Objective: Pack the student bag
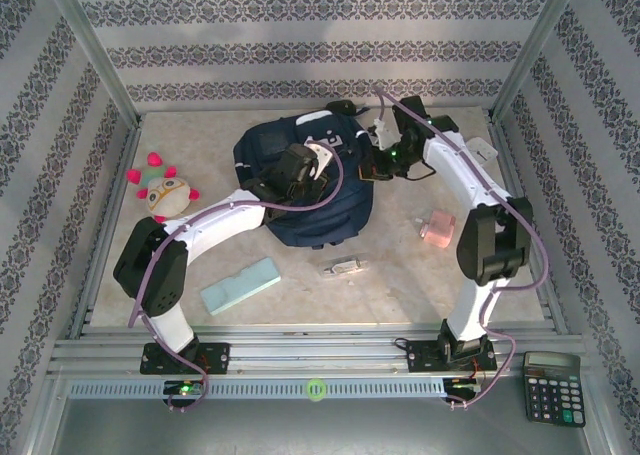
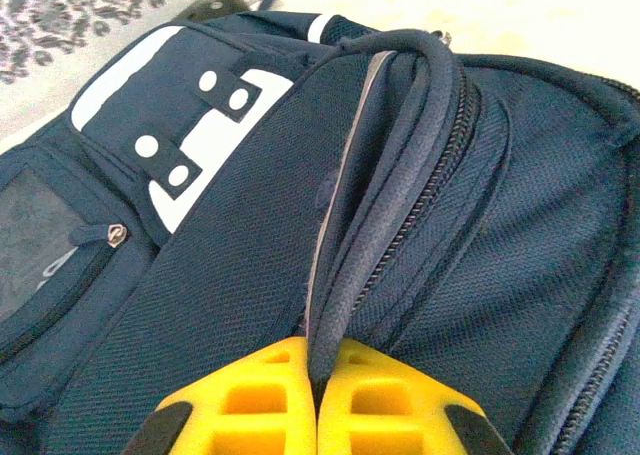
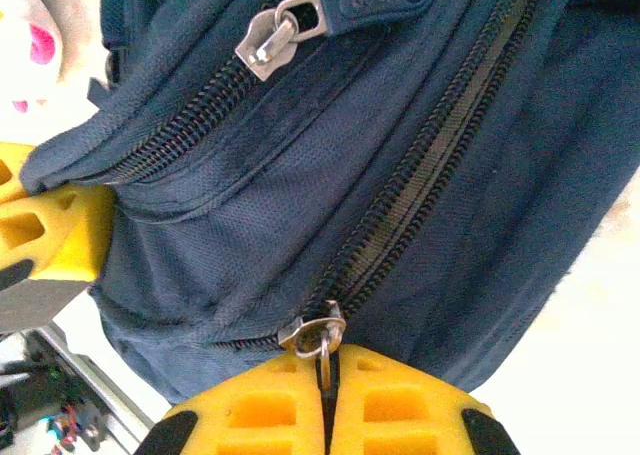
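Note:
The student bag [image 1: 335,210], navy with white patches, lies at the back middle of the table. My left gripper [image 1: 322,161] rests on top of it. In the left wrist view the yellow fingers [image 2: 260,395] of this gripper [image 2: 318,375] are shut on a dark piped fabric edge [image 2: 345,275] of the bag [image 2: 220,265], beside a zip. My right gripper [image 1: 378,163] is at the bag's right side. Close up, it [image 3: 326,375] is shut on the metal zip pull [image 3: 322,335] of a long zip on the bag [image 3: 250,215]. A second zip pull [image 3: 270,40] hangs free higher up.
A round plush toy [image 1: 165,190] lies at the left. A pale green box [image 1: 240,285] and a small clear item [image 1: 345,268] lie in front of the bag, a pink item [image 1: 437,227] to its right. A calculator [image 1: 553,387] sits beyond the front rail.

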Action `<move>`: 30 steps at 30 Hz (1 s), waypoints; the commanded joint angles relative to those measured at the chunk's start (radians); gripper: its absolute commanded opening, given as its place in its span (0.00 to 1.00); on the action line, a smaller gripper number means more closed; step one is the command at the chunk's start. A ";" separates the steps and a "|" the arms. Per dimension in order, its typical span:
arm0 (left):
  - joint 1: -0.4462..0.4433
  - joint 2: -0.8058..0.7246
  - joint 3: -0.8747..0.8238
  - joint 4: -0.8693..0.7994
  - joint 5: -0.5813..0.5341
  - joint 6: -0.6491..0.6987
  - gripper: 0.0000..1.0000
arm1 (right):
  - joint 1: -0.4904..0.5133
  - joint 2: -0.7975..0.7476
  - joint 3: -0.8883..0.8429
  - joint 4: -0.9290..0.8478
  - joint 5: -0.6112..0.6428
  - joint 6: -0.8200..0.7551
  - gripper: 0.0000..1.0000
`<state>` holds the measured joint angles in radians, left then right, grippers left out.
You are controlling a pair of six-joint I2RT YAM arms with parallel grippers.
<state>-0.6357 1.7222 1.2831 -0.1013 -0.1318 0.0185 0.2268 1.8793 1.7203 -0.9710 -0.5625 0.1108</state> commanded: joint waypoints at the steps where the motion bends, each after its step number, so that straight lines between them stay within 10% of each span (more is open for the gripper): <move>1: 0.045 -0.008 0.018 -0.142 -0.233 -0.061 0.00 | 0.020 0.041 0.068 -0.201 0.073 -0.118 0.00; 5: 0.030 0.044 0.055 -0.162 -0.190 -0.152 0.00 | 0.092 0.028 -0.058 -0.049 -0.153 -0.001 0.00; 14: 0.021 0.097 0.040 -0.109 -0.152 -0.100 0.01 | 0.088 0.035 -0.256 0.130 0.018 -0.063 0.01; 19: 0.040 0.037 -0.058 -0.039 0.034 -0.022 0.56 | 0.068 0.046 -0.320 0.235 -0.047 -0.102 0.08; 30: 0.074 0.022 -0.056 -0.047 0.055 -0.013 0.59 | 0.041 0.033 -0.433 0.432 -0.111 -0.044 0.23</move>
<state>-0.5873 1.7885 1.2213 -0.1715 -0.0620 -0.0208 0.2779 1.9232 1.3243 -0.6132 -0.6537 0.0479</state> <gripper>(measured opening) 0.596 0.227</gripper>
